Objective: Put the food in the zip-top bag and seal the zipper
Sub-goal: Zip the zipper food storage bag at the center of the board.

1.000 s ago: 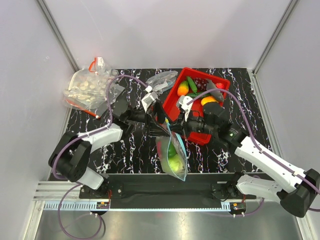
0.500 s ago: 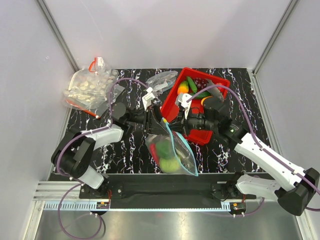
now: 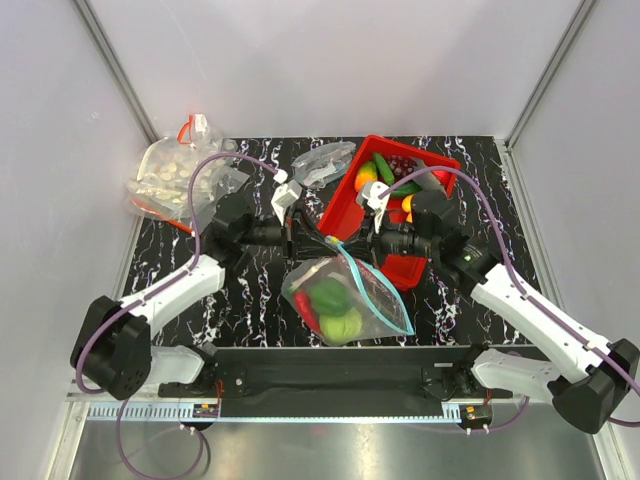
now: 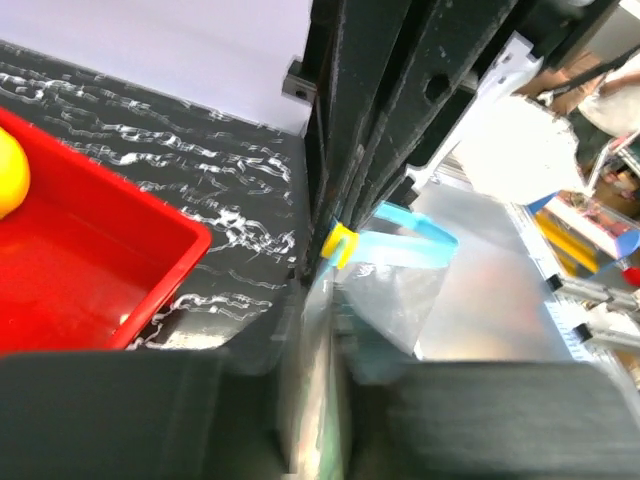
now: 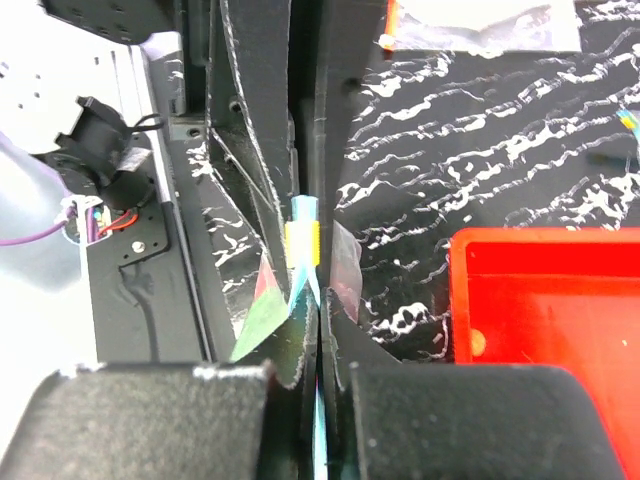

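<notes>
The zip-top bag hangs low over the table's front middle. Inside it show a dark green pepper, a lime-green fruit and a red chilli. The teal zipper runs from the bag's top corner down to the right. My left gripper is shut on the plastic at that corner. My right gripper faces it, shut on the zipper strip. A yellow tab on the zipper sits between the two grippers.
A red bin with more toy produce stands behind the right gripper, close to both wrists. A clear bag of white round pieces lies at the back left. Another crumpled clear bag lies beside the bin.
My left gripper has shut on the bag's corner. The bag has turned from edge-on to broadside, and its zipper edge now spreads to the right. The left arm has stretched out.
</notes>
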You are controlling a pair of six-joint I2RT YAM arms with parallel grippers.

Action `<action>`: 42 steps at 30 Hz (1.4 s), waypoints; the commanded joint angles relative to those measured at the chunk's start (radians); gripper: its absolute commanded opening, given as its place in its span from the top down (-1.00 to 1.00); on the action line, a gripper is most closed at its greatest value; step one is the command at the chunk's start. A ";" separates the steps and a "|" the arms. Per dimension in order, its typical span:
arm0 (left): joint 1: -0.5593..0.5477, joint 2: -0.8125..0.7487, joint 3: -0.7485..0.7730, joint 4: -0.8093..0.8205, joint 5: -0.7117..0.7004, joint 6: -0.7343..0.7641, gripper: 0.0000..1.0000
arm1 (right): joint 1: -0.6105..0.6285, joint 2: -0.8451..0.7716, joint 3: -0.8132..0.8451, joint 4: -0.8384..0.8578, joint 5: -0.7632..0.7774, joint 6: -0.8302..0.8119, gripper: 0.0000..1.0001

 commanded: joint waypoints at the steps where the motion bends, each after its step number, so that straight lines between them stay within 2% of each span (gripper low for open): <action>1: -0.005 -0.019 0.032 -0.129 -0.081 0.146 0.90 | -0.014 -0.018 0.038 0.052 -0.032 0.002 1.00; 2: -0.005 -0.022 0.032 -0.140 -0.091 0.153 1.00 | -0.015 -0.020 0.036 0.050 -0.031 0.000 0.97; 5: -0.005 -0.045 0.033 -0.195 -0.140 0.186 1.00 | -0.017 -0.021 0.041 0.021 -0.019 -0.015 0.39; 6: -0.005 -0.052 0.035 -0.211 -0.162 0.193 1.00 | -0.017 -0.020 0.064 -0.002 -0.009 -0.024 0.34; 9: -0.005 -0.078 0.025 -0.242 -0.231 0.213 1.00 | -0.017 -0.021 0.113 -0.079 0.052 -0.050 0.33; 11: -0.004 -0.079 -0.002 -0.170 -0.233 0.173 1.00 | -0.017 -0.033 0.125 -0.083 0.042 -0.055 0.32; 15: -0.005 -0.075 -0.025 -0.073 -0.217 0.095 1.00 | -0.018 -0.003 0.167 -0.122 -0.024 -0.070 0.12; 20: -0.007 -0.094 -0.033 -0.087 -0.214 0.101 1.00 | -0.017 0.098 0.217 -0.145 -0.057 -0.052 0.18; 26: -0.007 -0.103 -0.031 -0.114 -0.213 0.113 1.00 | -0.018 0.175 0.265 -0.139 -0.066 -0.050 0.07; 28: -0.005 -0.108 -0.033 -0.123 -0.214 0.120 1.00 | -0.017 0.186 0.271 -0.140 -0.071 -0.055 0.09; 30: -0.005 -0.109 -0.031 -0.128 -0.219 0.124 1.00 | -0.017 0.198 0.277 -0.142 -0.077 -0.055 0.20; 31: -0.005 -0.108 -0.031 -0.133 -0.217 0.125 1.00 | -0.017 0.200 0.279 -0.142 -0.077 -0.053 0.40; 33: -0.005 -0.106 -0.030 -0.134 -0.217 0.127 1.00 | -0.017 0.200 0.274 -0.140 -0.083 -0.052 0.58; 34: -0.007 -0.108 -0.030 -0.136 -0.223 0.127 1.00 | -0.017 0.197 0.271 -0.135 -0.084 -0.047 0.75; 37: -0.007 -0.115 -0.024 -0.165 -0.254 0.140 1.00 | -0.017 0.177 0.253 -0.125 -0.081 -0.036 0.94; 38: -0.005 -0.115 -0.022 -0.172 -0.257 0.143 1.00 | -0.017 0.174 0.250 -0.125 -0.078 -0.035 0.99; 42: -0.002 -0.141 -0.024 -0.195 -0.323 0.144 1.00 | -0.017 0.154 0.234 -0.151 -0.057 -0.029 1.00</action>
